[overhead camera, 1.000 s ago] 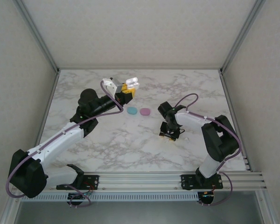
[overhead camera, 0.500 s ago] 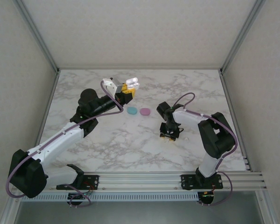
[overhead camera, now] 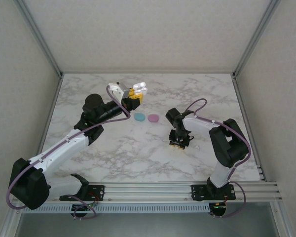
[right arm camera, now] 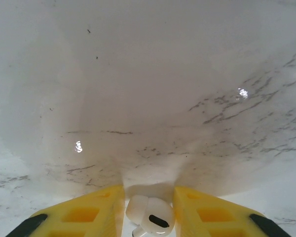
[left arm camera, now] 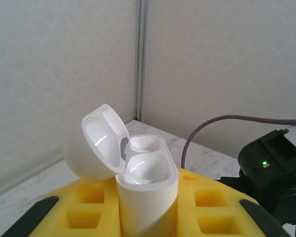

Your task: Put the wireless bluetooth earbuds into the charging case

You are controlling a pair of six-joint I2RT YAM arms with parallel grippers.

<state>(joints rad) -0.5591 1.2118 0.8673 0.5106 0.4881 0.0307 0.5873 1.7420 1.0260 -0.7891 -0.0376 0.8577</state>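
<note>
1. My left gripper (overhead camera: 134, 94) is clamped on the white charging case (left arm camera: 147, 173), which is raised above the marble table (right arm camera: 148, 98) with its lid flipped open.
2. My right gripper (right arm camera: 149, 195) is down at the table. Its yellow fingers sit close on either side of a white earbud (right arm camera: 150, 219). Whether they pinch it, I cannot tell.
3. A teal oval case (overhead camera: 139, 117) and a pink oval case (overhead camera: 153, 118) lie side by side, roughly between my grippers.

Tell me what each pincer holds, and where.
Left pincer: open white case, by its lower body. Right pincer: white earbud between its fingers; grip cannot be told.
</note>
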